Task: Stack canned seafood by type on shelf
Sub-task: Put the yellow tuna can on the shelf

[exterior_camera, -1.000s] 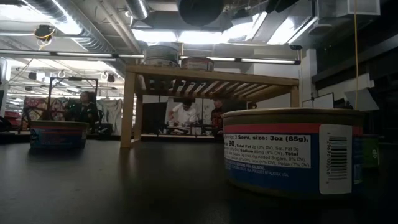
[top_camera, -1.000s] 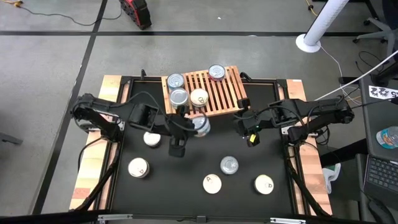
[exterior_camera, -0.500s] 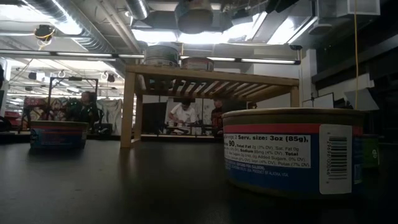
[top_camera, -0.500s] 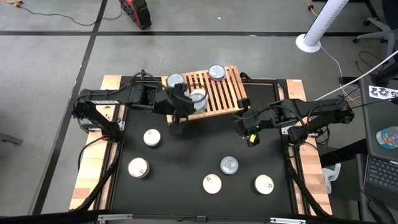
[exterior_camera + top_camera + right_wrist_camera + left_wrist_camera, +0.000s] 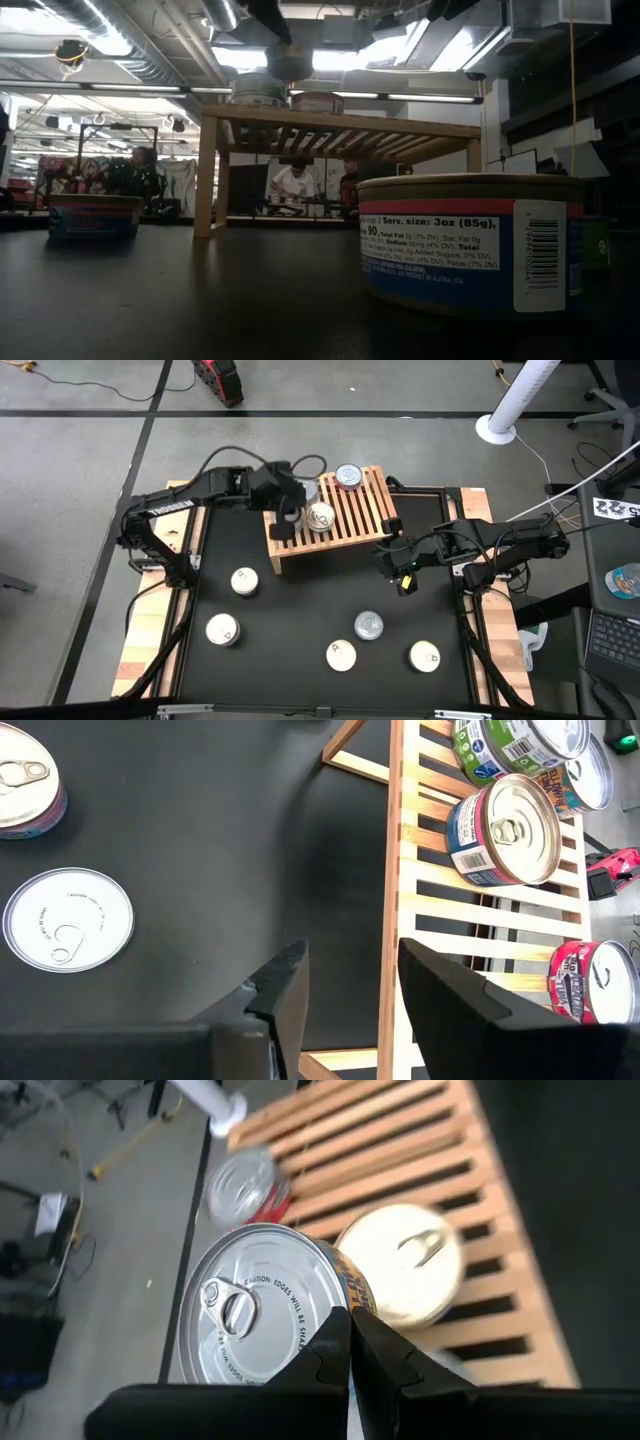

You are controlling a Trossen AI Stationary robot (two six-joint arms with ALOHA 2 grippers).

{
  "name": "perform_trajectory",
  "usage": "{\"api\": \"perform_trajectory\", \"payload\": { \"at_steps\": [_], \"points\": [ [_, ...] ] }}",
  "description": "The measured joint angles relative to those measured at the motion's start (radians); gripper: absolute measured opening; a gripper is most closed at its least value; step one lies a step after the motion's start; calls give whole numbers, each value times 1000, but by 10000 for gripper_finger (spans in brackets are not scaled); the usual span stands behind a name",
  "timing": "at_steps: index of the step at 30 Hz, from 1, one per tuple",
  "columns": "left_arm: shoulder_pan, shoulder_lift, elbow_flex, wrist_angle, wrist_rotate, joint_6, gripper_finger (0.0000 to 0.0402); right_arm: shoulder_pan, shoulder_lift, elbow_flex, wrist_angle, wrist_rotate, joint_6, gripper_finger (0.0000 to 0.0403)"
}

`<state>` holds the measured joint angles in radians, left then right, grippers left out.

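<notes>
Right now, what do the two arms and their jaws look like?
Both arms are dark with black cables looped along their links. The left gripper has two black angular fingers. The right gripper has matching black wedge-shaped fingers; a small yellow-green mark shows near it from above.

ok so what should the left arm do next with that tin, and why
Probably ease it straight down: the left gripper pinches a silver-lidded tin by its rim, hanging above an open spot on the shelf, not yet resting on it.
</notes>
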<state>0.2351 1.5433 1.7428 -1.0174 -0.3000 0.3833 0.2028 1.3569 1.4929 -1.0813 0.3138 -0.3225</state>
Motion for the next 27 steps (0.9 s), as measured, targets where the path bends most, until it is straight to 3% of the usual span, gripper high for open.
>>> {"api": "perform_trajectory", "payload": {
  "at_steps": [15,27],
  "points": [
    [181,2,-22,-132,0,1,0,0,0,0,0,0,-26,154],
    [200,3,-135,-100,3,5,0,0,0,0,1,-1,-26,154]
  ]
}}
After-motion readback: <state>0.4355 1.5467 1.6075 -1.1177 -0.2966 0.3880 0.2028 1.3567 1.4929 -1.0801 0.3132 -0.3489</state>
